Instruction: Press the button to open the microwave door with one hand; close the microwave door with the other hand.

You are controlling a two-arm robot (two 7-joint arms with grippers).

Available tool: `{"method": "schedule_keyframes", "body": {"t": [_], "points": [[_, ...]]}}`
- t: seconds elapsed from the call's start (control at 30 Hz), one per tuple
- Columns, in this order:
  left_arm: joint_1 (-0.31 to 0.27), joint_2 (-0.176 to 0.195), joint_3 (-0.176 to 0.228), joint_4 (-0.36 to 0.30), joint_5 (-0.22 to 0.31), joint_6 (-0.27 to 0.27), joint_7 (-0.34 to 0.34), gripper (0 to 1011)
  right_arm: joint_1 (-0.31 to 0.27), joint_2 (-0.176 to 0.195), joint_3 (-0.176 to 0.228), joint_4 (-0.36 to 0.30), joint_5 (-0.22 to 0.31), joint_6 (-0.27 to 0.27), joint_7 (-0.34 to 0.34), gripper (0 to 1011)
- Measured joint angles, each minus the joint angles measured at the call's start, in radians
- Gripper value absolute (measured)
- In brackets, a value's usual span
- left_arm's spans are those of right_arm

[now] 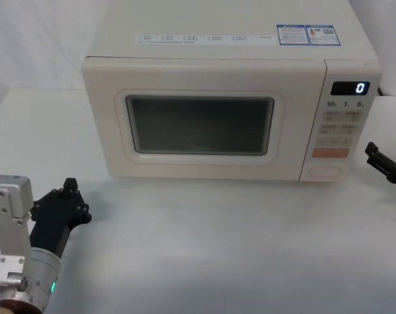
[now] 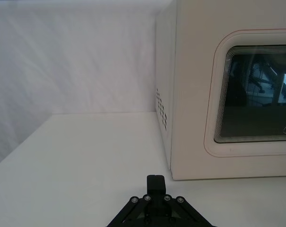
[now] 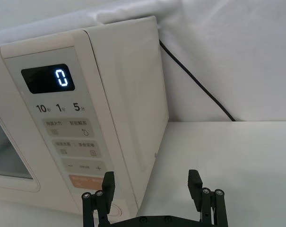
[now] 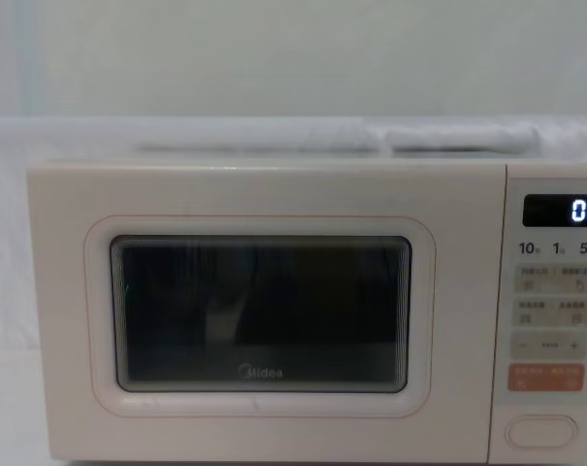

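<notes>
**Two grippers flank a closed microwave**

Two fingers (image 3: 195, 182) of the right gripper (image 3: 152, 182) stand spread apart, holding nothing, at the lower edge of the right wrist view beside the keypad strip (image 3: 69, 142). At lower left of the head view, the left gripper (image 1: 67, 199) is pinched together, empty, above the white table (image 1: 204, 242). At frame centre, the microwave door (image 4: 264, 311) sits flush and closed. Its button (image 4: 541, 431) lies at lower right of the chest view, under the orange key (image 4: 545, 377).

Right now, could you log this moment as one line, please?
microwave door shut | button unpressed | right gripper open beside keypad | left gripper parked front-left
</notes>
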Motion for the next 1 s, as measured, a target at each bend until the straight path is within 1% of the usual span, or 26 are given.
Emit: {"method": "schedule_keyframes", "body": {"t": [0.1, 0.13, 0.17, 0.2, 0.23, 0.3, 0.37, 0.4, 0.47, 0.5, 0.6, 0.63, 0.67, 0.73, 0.77, 0.83, 0.87, 0.9, 1.0], "points": [[0.000, 0.000, 0.000, 0.000, -0.001, 0.000, 0.000, 7, 0.000, 0.000, 0.000, 0.000, 0.000, 0.000, 0.000, 1002], [0.000, 0.000, -0.001, 0.000, -0.001, 0.000, 0.000, 49, 0.000, 0.000, 0.000, 0.000, 0.000, 0.000, 0.000, 1002], [0.000, 0.000, -0.001, 0.000, -0.001, 0.000, 0.000, 49, 0.000, 0.000, 0.000, 0.000, 0.000, 0.000, 0.000, 1002], [0.000, 0.000, -0.001, -0.001, -0.001, 0.001, 0.000, 81, 0.000, 0.000, 0.000, 0.000, 0.000, 0.000, 0.000, 1002], [0.000, 0.000, -0.001, -0.001, -0.001, 0.001, 0.000, 81, 0.000, 0.000, 0.000, 0.000, 0.000, 0.000, 0.000, 1002], [0.000, 0.000, -0.001, -0.001, -0.001, 0.001, 0.000, 163, 0.000, 0.000, 0.000, 0.000, 0.000, 0.000, 0.000, 1002], [0.000, 0.000, -0.001, -0.001, -0.001, 0.001, 0.000, 199, 0.000, 0.000, 0.000, 0.000, 0.000, 0.000, 0.000, 1002], [0.000, 0.000, -0.001, -0.001, -0.001, 0.001, 0.000, 255, 0.000, 0.000, 0.000, 0.000, 0.000, 0.000, 0.000, 1002], [0.000, 0.000, -0.001, -0.001, -0.001, 0.002, 0.000, 284, 0.000, 0.000, 0.000, 0.000, 0.000, 0.000, 0.000, 1002], [0.000, 0.000, -0.001, -0.001, -0.002, 0.002, 0.000, 353, 0.000, 0.000, 0.000, 0.000, 0.000, 0.000, 0.000, 1002], [0.000, 0.000, -0.001, -0.002, -0.002, 0.002, 0.000, 427, 0.000, 0.000, 0.000, 0.000, 0.000, 0.000, 0.000, 1003], [0.000, 0.000, -0.001, -0.002, -0.002, 0.002, 0.000, 427, 0.000, 0.000, 0.000, 0.000, 0.000, 0.000, 0.000, 1002], [0.000, 0.000, -0.001, -0.002, -0.002, 0.002, 0.000, 484, 0.000, 0.000, 0.000, 0.000, 0.000, 0.000, 0.000, 1003], [0.000, 0.000, -0.001, -0.002, -0.002, 0.002, 0.000, 536, 0.000, 0.000, 0.000, 0.000, 0.000, 0.000, 0.000, 1002], [0.000, 0.000, -0.001, -0.002, -0.002, 0.002, 0.000, 599, 0.000, 0.000, 0.000, 0.000, 0.000, 0.000, 0.000, 1003], [0.000, 0.000, -0.001, -0.002, -0.002, 0.002, 0.000, 633, 0.000, 0.000, 0.000, 0.000, 0.000, 0.000, 0.000, 1002], [0.000, 0.000, -0.001, -0.002, -0.002, 0.002, 0.000, 701, 0.000, 0.000, 0.000, 0.000, 0.000, 0.000, 0.000, 1002], [0.000, 0.000, -0.001, -0.002, -0.002, 0.002, 0.000, 701, 0.000, 0.000, 0.000, 0.000, 0.000, 0.000, 0.000, 1003], [0.000, 0.000, -0.001, -0.002, -0.002, 0.002, 0.000, 796, 0.000, 0.000, 0.000, 0.000, 0.000, 0.000, 0.000, 1003]]}}
